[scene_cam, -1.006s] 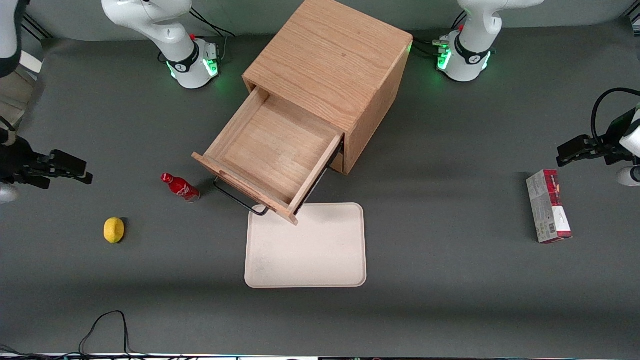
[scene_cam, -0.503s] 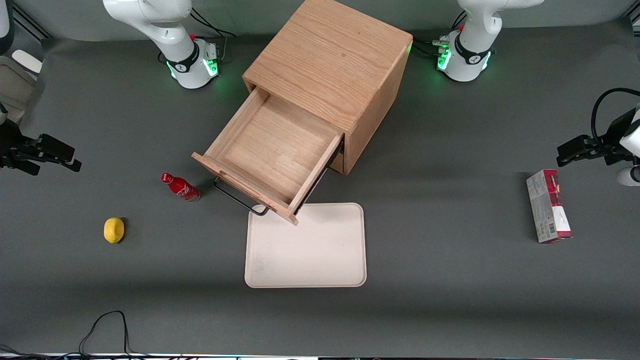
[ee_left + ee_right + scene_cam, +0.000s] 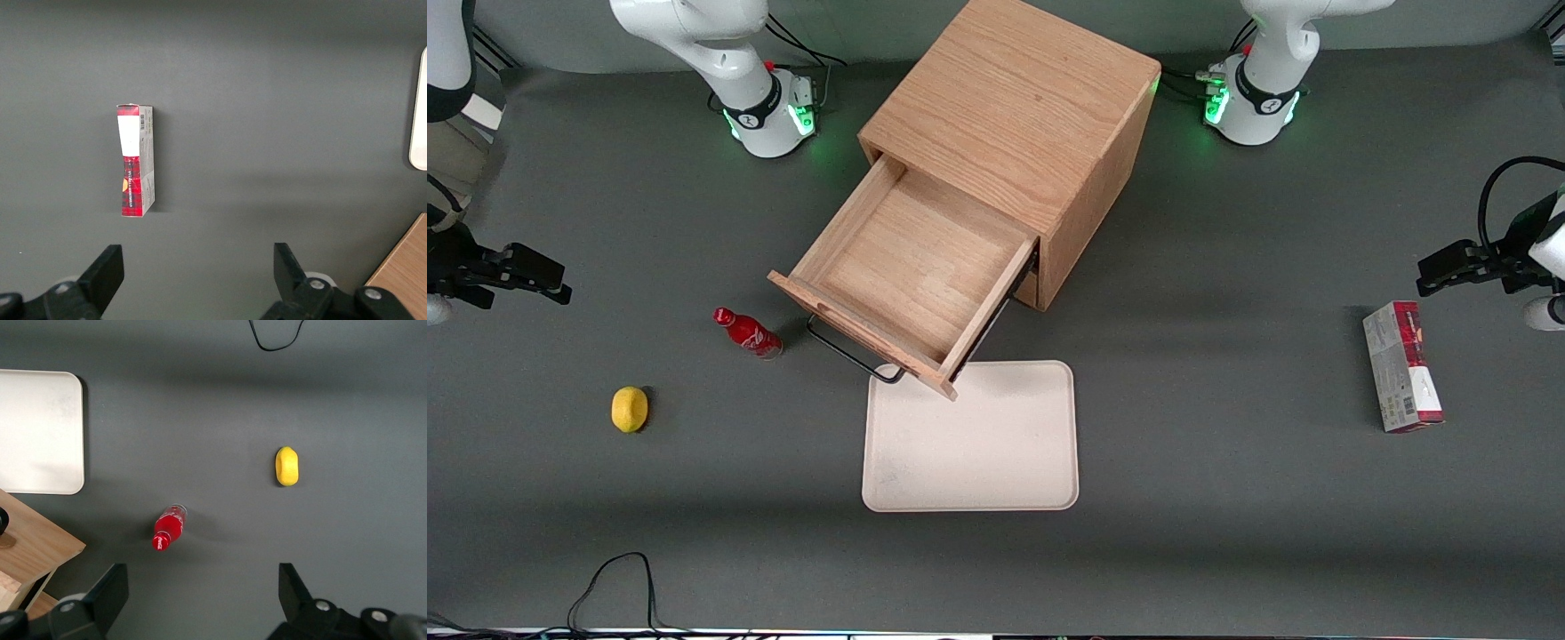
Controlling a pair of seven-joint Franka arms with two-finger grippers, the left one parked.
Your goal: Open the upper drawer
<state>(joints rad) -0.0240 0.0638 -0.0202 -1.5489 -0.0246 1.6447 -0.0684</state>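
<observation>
Wooden and light brown, the upper drawer (image 3: 911,276) is pulled far out of the cabinet (image 3: 1014,133), just as it was a moment ago. Its thin black wire handle (image 3: 854,353) hangs over the corner of the flat cream tray (image 3: 971,437). The gripper (image 3: 550,284) sits well away from the cabinet, toward the working arm's end of the desk (image 3: 1227,498), holding nothing, its two black fingers spread wide. It has barely shifted since half a second ago. Between it and the cabinet, a shiny red bottle (image 3: 748,332) lies near the drawer front and a round yellow lemon (image 3: 630,409) rests on the gray desk.
</observation>
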